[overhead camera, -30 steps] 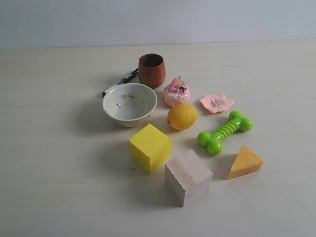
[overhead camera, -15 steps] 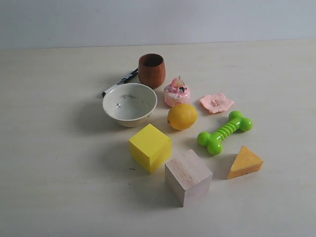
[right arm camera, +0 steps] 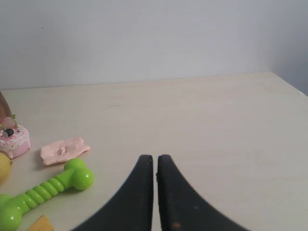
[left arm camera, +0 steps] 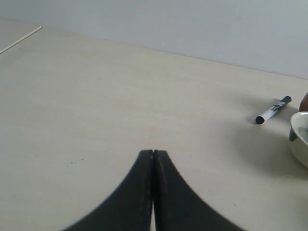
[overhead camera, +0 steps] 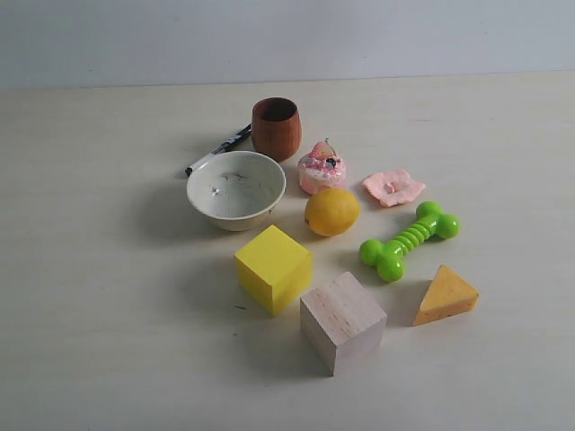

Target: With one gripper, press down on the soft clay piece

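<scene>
The soft clay piece (overhead camera: 393,187) lies flat on the table, pale salmon-pink with ragged edges and a dent in its middle, between the pink cake-shaped chunk (overhead camera: 321,168) and the green bone toy (overhead camera: 409,240). The right wrist view also shows the clay piece (right arm camera: 64,149), well off to the side of my right gripper (right arm camera: 155,157), which is shut with nothing in it. My left gripper (left arm camera: 153,152) is shut and empty over bare table, far from the clay. Neither gripper appears in the exterior view.
Around the clay stand a lemon (overhead camera: 331,212), a yellow cube (overhead camera: 273,268), a pale wooden cube (overhead camera: 342,321), an orange wedge (overhead camera: 446,295), a white bowl (overhead camera: 236,189), a brown cup (overhead camera: 276,127) and a marker (overhead camera: 218,149).
</scene>
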Robot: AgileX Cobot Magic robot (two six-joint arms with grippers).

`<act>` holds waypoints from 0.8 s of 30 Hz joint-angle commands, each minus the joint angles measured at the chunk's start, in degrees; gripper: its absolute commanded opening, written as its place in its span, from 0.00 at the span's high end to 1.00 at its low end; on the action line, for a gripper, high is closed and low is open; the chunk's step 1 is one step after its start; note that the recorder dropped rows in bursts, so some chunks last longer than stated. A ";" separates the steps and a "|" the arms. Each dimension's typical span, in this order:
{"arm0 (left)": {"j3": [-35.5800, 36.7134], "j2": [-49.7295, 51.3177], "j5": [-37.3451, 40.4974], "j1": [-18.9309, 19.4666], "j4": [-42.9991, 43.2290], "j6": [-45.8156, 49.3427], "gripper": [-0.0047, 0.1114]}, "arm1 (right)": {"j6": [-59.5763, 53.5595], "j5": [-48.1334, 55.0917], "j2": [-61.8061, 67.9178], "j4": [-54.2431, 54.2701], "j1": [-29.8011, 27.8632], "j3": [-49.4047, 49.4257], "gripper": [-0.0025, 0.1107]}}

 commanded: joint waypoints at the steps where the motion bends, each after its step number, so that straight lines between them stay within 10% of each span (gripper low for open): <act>1: -0.04 -0.32 -0.43 -0.33 0.08 -0.10 0.96 | -0.26 -0.07 -0.39 -0.63 -0.26 0.25 0.93; 24: -0.04 -0.32 -0.43 -0.33 0.08 -0.10 0.96 | -0.25 2.82 -0.39 -0.64 -0.26 0.25 0.93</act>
